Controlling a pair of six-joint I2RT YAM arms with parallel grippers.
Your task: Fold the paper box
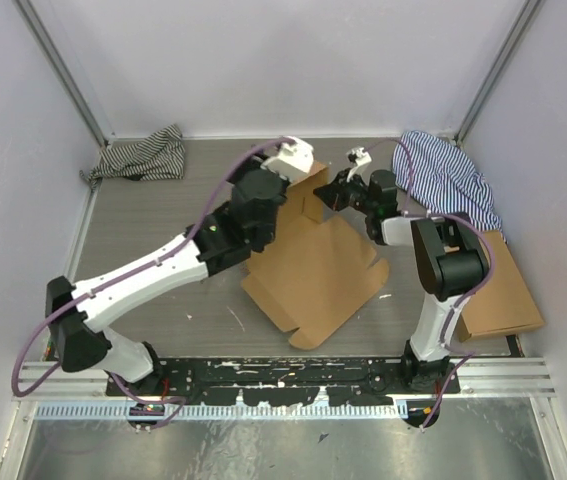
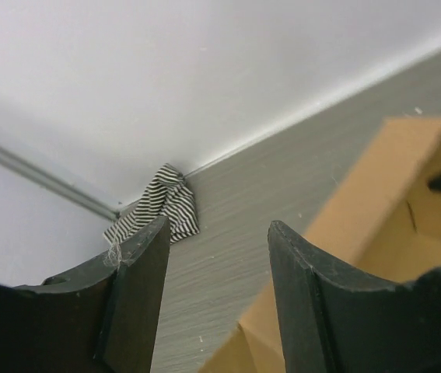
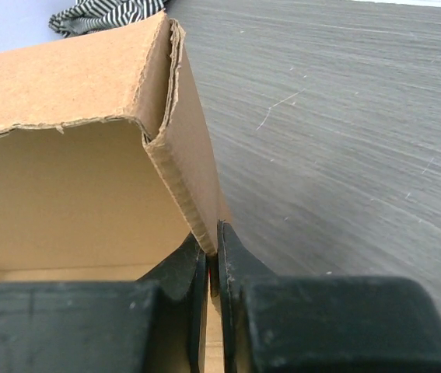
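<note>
While my right tool [image 3: 212, 238] is clamped together on the right edge of a raised corrugated wall, the plain brown die-cut cardboard paper box [image 1: 318, 265] lies mostly flat on the grey wood-grain desk [image 1: 163, 215], between my two arms and slightly right of centre.

Top view: the sheet's far edge stands up as a short wall. My right tool [image 1: 330, 194] meets that wall from the right, and my left tool [image 1: 293, 168] sits just beside it on the left.

Right wrist view: the box [image 3: 72, 194] shows a raised wall and a flap folded round to form a corner. The torn fluted edge of the flap runs down into the narrow slit between my two fingers, which grip it. Bare desk lies to the right of the wall.

Left wrist view: the fingers of my left tool [image 2: 218, 230] stand apart with nothing between them but bare desk. The box [image 2: 391, 194] lies to the right of the right finger; whether that finger touches it, I cannot tell.

Surroundings: a crumpled black-and-white striped cloth [image 1: 143, 155] lies in the far left corner of the desk. A blue-and-white striped cloth [image 1: 448, 175] lies at the far right. A second flat brown cardboard piece [image 1: 503, 290] rests at the right edge, well apart from the box.
</note>
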